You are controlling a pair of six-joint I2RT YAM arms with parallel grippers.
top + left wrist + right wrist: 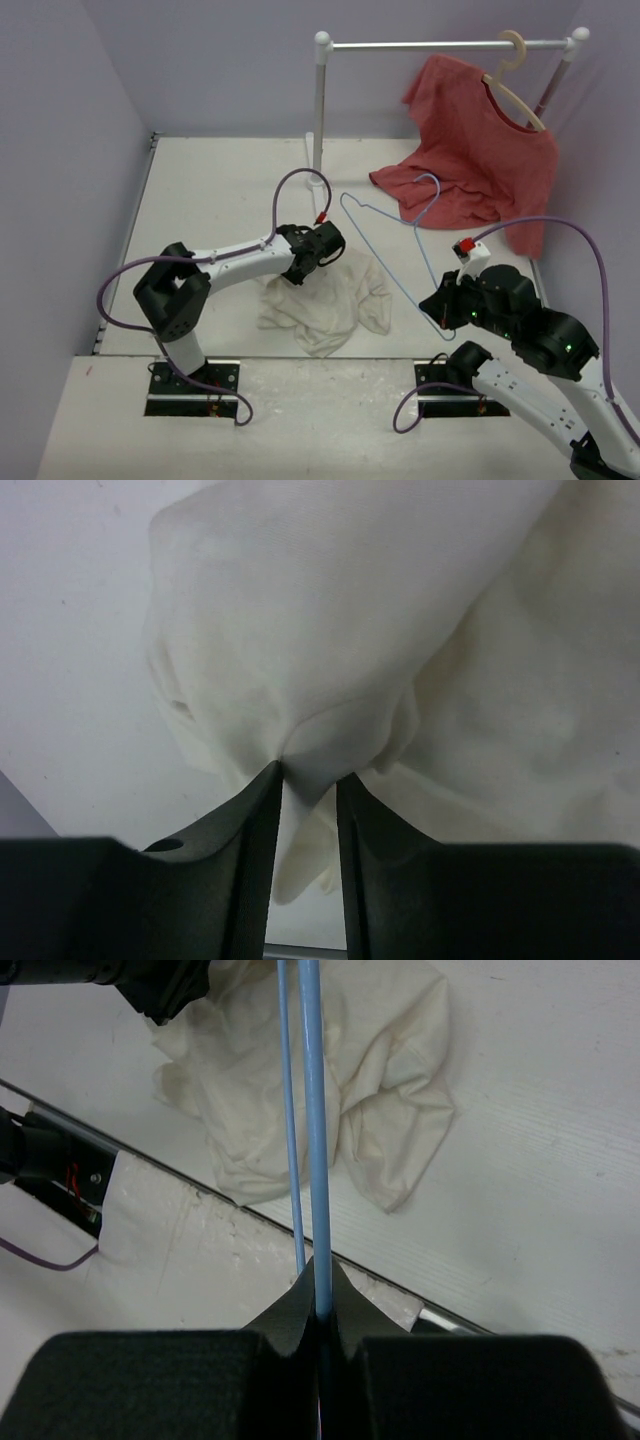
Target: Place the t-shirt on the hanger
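Observation:
The cream-white t-shirt [325, 300] lies crumpled on the table in front of the arms. My left gripper [333, 262] reaches down onto its upper left edge. In the left wrist view the t-shirt [350, 630] fills the frame, and the left gripper [311, 775] is closing on a fold of cloth between its dark fingers. The light-blue wire hanger [385, 240] slants above the table, hook toward the back. My right gripper [437, 305] is shut on its near corner. In the right wrist view the hanger [313, 1110] runs straight out of the right gripper [320, 1285], over the t-shirt [380, 1080].
A red t-shirt [480, 150] hangs on a beige hanger [515, 85] from the white rail [440, 44] at the back right, its hem resting on the table. The rail's post [319, 100] stands to the left of the hanger hook. Purple walls close in the sides.

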